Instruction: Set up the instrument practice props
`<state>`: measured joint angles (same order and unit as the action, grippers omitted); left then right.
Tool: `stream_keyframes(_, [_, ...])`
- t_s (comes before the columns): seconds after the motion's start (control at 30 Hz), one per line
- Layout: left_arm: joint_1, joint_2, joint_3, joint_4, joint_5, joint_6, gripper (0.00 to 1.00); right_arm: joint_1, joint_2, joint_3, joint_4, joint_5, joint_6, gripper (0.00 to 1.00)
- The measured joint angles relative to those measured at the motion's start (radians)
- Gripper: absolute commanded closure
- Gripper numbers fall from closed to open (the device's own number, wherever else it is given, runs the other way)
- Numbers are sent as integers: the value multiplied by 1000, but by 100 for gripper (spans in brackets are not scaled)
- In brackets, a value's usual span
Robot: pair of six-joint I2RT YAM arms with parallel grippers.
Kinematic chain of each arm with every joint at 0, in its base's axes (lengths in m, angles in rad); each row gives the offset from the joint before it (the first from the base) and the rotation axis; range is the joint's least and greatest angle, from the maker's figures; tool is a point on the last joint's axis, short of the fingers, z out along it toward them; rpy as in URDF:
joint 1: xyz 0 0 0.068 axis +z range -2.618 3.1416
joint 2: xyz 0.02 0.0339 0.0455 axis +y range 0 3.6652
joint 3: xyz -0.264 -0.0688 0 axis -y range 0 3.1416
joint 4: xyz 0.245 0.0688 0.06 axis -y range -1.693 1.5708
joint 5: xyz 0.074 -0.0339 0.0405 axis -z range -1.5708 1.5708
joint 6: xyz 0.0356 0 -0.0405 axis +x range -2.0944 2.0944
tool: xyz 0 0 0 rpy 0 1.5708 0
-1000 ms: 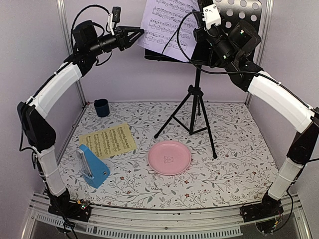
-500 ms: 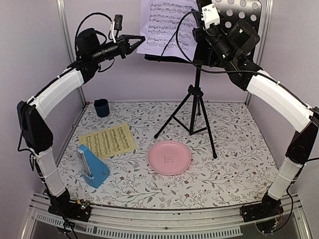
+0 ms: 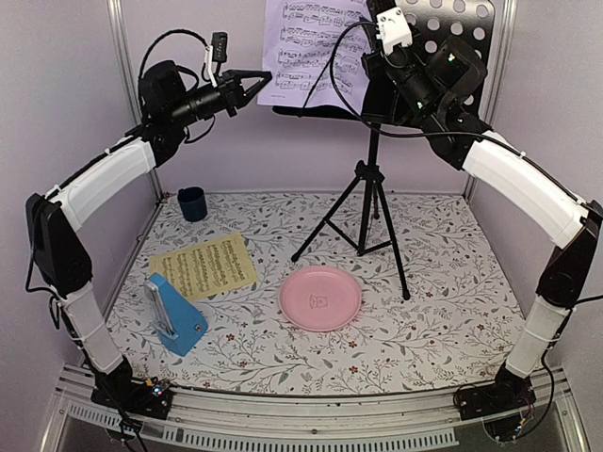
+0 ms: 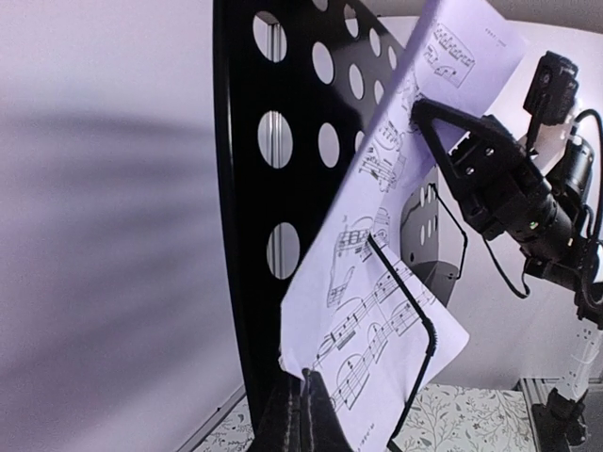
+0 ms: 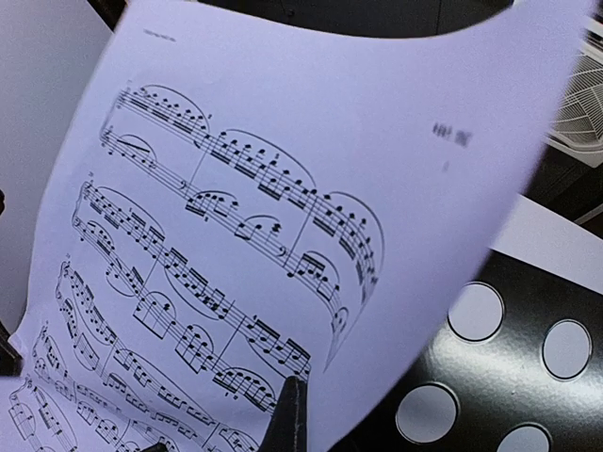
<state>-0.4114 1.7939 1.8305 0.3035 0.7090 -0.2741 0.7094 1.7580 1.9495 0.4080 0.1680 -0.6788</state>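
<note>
The lilac sheet of music [image 3: 311,47] stands against the black perforated desk [image 3: 457,24] of the tripod music stand [image 3: 369,188]. My left gripper [image 3: 266,75] is shut on the sheet's lower left corner; the left wrist view shows the closed jaws pinching that corner [image 4: 303,381]. My right gripper [image 3: 370,28] is shut on the sheet's right edge, with one finger [image 5: 292,414] lying over the printed side. The sheet [image 5: 236,188] bows away from the desk [image 5: 490,377]. The yellow sheet [image 3: 204,266] lies flat on the table at the left. The blue metronome [image 3: 175,314] stands in front of it.
A pink round plate [image 3: 320,298] lies mid-table near the stand's front legs. A small dark blue cup [image 3: 192,202] stands at the back left. A wire page holder [image 4: 419,315] crosses the lilac sheet's lower part. Frame posts stand at the back corners.
The lilac sheet has turned from tilted to more upright and come down slightly on the desk. My left gripper shifted a little with it.
</note>
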Motion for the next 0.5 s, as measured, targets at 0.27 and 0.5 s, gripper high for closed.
stream_keyframes(0.27, [-17,-3,-25,4,-46,16,96,-8,7,8,-10,-12,-15,100])
stream_keyframes(0.5, [-63,-71,-37,-67,-196,108,53,-21,7,11,-14,-32,-25,91])
